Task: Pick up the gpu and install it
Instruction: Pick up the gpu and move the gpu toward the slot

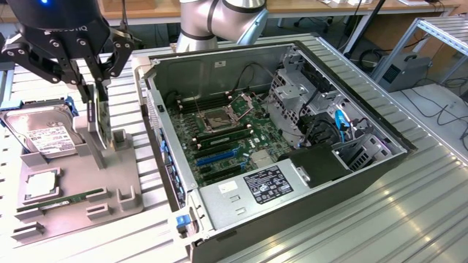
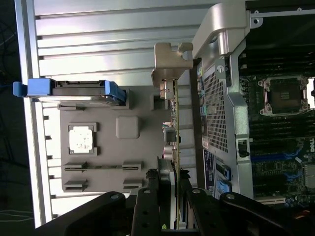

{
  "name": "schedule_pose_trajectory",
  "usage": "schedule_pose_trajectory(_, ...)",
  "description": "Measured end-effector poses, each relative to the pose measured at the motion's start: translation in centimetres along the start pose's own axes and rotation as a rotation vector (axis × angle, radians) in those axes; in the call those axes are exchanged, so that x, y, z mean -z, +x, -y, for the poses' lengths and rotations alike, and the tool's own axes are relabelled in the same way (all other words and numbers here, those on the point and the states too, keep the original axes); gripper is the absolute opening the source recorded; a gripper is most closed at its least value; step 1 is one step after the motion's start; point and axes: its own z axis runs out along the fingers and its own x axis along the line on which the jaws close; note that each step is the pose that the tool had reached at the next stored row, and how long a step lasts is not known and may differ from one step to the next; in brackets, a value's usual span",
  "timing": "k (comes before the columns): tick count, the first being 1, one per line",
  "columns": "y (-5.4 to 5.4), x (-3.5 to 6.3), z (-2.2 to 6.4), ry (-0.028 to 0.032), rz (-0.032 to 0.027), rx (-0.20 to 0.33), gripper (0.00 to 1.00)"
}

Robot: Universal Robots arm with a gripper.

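On the exterior view's left, the thin dark green-black gpu card with silver bracket (image 1: pixel 101 126) is stood on edge in the grey moulded parts tray (image 1: pixel 69 183), clamped near its top by the black claw (image 1: pixel 95 96). The lift is best kept straight and vertical, clear of the open black computer case (image 1: pixel 307 175).

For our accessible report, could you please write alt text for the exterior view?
A black robot gripper sits at the top edge of the gpu, a thin card standing on edge in a grey parts tray at the exterior view's left. Beside it lies an open computer case with its motherboard exposed.
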Motion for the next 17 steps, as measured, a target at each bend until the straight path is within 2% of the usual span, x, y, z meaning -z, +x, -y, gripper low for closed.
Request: schedule_pose_trajectory(17,-0.01,0.53,-0.03,0.0,0.0001,0.0,0.27)
